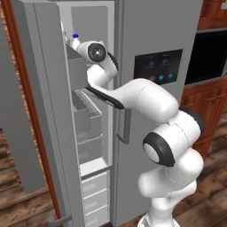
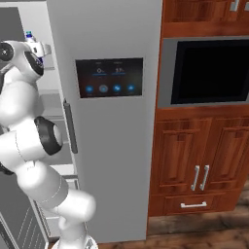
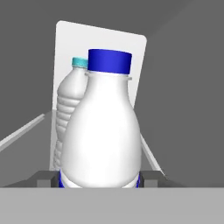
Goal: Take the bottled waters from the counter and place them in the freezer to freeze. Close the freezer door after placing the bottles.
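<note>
So the arm is reaching up into the open freezer [image 1: 91,133], near the top of the compartment, with the freezer door [image 1: 40,97] swung wide to the left. The gripper [image 3: 100,180] is clenched around a milk bottle [image 3: 103,135]: in the hand view the two dark finger tips sit tight against either side of its base. This bottle looks milky white rather than see-through, with a fat rounded body, a narrow neck and a deep blue cap. A sliver of blue label band peeks out right at the bottom by the fingers.

Just behind it, a bit to the left, stands a second bottle [image 3: 68,113] with a ribbed body and a lighter teal-ish cap. Whether the two actually touch I can't tell from this angle. Both are upright in front of a white panel at the back of the freezer.

In the left base view the blue cap pokes up above the wrist near the freezer's top edge. Lower down are white bins and drawers.
</note>
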Controlling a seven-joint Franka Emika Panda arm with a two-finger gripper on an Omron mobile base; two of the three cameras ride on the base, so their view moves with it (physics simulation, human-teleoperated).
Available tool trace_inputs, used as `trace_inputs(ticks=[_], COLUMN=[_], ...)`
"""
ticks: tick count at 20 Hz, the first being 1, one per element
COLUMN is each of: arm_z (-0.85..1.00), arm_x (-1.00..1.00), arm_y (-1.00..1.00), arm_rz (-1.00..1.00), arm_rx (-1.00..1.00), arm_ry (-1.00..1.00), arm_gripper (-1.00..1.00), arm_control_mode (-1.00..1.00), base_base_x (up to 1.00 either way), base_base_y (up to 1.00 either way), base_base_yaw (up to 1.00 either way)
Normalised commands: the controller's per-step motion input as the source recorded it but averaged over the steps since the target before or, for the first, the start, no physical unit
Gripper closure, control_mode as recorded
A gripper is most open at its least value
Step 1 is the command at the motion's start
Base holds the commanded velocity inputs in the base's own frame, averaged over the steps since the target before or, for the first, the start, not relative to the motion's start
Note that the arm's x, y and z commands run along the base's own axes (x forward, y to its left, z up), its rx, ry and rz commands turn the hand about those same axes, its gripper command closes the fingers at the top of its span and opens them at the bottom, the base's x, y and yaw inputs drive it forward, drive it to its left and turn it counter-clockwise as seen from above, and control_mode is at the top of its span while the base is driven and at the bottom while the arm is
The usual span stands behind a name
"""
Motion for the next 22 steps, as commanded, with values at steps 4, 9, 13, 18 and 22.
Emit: trace_inputs(ticks=[4,9,13,18,22], arm_z=[0.0,0.0,0.0,-0.34,-0.54], arm_x=[0.27,0.59,0.66,0.21,0.0], arm_y=[-0.03,0.0,0.0,0.0,-0.08], arm_rz=[0.0,-0.01,-0.02,0.0,0.0], arm_rx=[0.0,0.0,0.0,0.0,0.0], arm_ry=[0.0,0.0,0.01,0.0,0.0], arm_gripper=[1.0,1.0,1.0,1.0,1.0], arm_control_mode=[-1.0,-1.0,-1.0,-1.0,-1.0], base_base_x=[0.0,0.0,0.0,0.0,0.0], base_base_y=[0.0,0.0,0.0,0.0,0.0], base_base_yaw=[0.0,0.0,0.0,0.0,0.0])
